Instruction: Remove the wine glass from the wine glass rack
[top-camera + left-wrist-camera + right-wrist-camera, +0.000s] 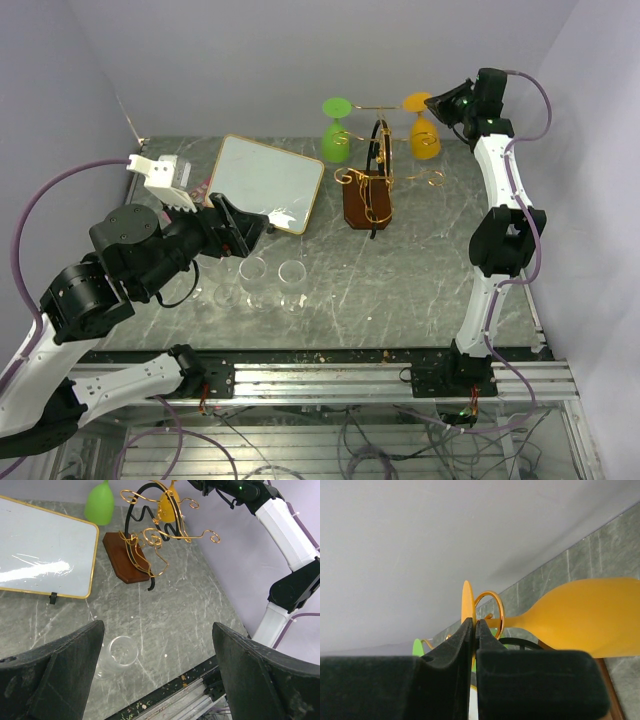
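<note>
1. Closest to me, the left arm's black end effector (235, 228) (157, 627) is hovering high over the grey marbled counter (420, 290), its fingers spread wide and gripping nothing.
2. Small clear glass tumblers (252, 272) are standing on the counter below that end effector, near the front edge.
3. A rectangular gold-framed whiteboard (265, 182) is sitting behind them, left of the rack.
4. The wine glass rack (368, 195) (131, 557) is made of thin gold wire with curled arms and a black loop on a dark brown wooden block. It is standing toward the back of the counter.
5. A lime-green wine glass (336, 140) is hanging upside down from the rack's left side.
6. The orange wine glass (425, 140) (580, 615) is hanging the same way from the right side, not yet off the rack.
7. The right arm's end effector (443, 104) (474, 627) is reaching in high by the back wall. Its fingers are looking clenched on the thin round foot of the orange wine glass.
</note>
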`<state>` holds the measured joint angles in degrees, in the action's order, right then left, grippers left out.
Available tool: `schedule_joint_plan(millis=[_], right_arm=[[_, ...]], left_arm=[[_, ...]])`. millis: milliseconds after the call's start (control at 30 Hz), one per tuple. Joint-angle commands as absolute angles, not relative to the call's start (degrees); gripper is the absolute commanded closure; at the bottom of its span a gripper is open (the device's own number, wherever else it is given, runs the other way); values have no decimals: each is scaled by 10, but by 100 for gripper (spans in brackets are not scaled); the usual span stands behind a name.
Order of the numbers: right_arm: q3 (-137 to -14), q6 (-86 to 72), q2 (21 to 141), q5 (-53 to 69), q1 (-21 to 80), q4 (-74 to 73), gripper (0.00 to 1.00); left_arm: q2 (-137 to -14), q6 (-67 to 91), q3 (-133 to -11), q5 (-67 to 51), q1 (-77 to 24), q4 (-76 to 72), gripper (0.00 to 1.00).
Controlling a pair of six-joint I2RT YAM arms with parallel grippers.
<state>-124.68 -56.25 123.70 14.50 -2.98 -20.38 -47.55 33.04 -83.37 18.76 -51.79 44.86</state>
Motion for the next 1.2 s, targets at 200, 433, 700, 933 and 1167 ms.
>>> schedule_joint_plan(millis=[200, 433, 700, 933, 1167], right_arm=[[-1232, -586, 1210, 94, -31, -184, 100], [-1216, -595, 1202, 79, -34, -159, 100], [-1236, -619, 1230, 141, -34, -128, 100], [-1265, -632, 1250, 187, -30, -113, 100], [-1271, -635, 1255, 192, -29, -111, 100]], left_arm=[[-474, 334, -834, 186, -518, 442, 1], [-474, 334, -837, 181, -518, 444, 1], [-463, 341, -835, 185, -518, 451, 1], [-465, 342, -835, 180, -518, 448, 1], [-464, 343, -834, 179, -519, 448, 1]])
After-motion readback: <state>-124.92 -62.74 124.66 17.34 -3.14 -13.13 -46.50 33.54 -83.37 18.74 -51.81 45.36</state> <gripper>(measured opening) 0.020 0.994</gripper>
